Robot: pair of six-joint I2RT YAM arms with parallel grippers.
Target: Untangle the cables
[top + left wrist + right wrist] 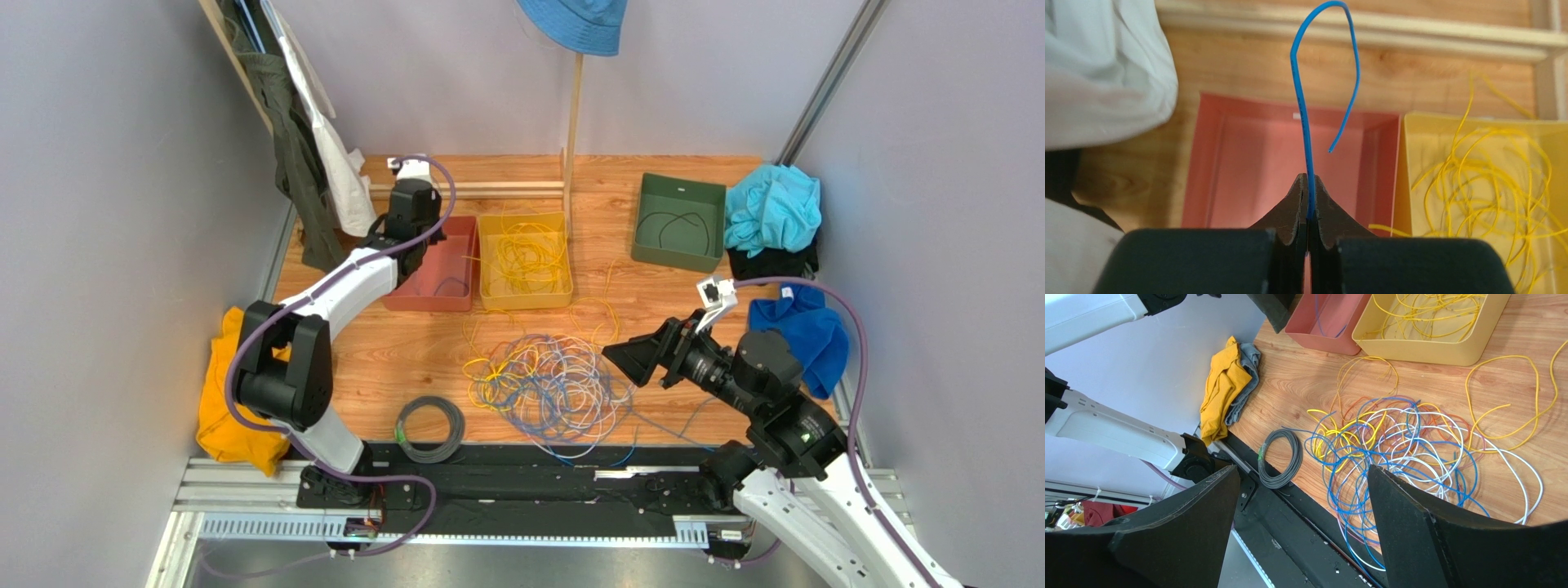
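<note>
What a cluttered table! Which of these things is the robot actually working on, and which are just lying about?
Part of the job:
- tangle of wires
- blue wire, pinched in the left end effector
- pink tray, yellow tray and green tray, each holding wires

Just lying about:
- grey coil
- yellow cloth
- teal cloth
- blue cloth
- blue hat

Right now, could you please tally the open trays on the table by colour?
Salmon-red tray: 1
Yellow tray: 1
Green tray: 1
Total: 3
</note>
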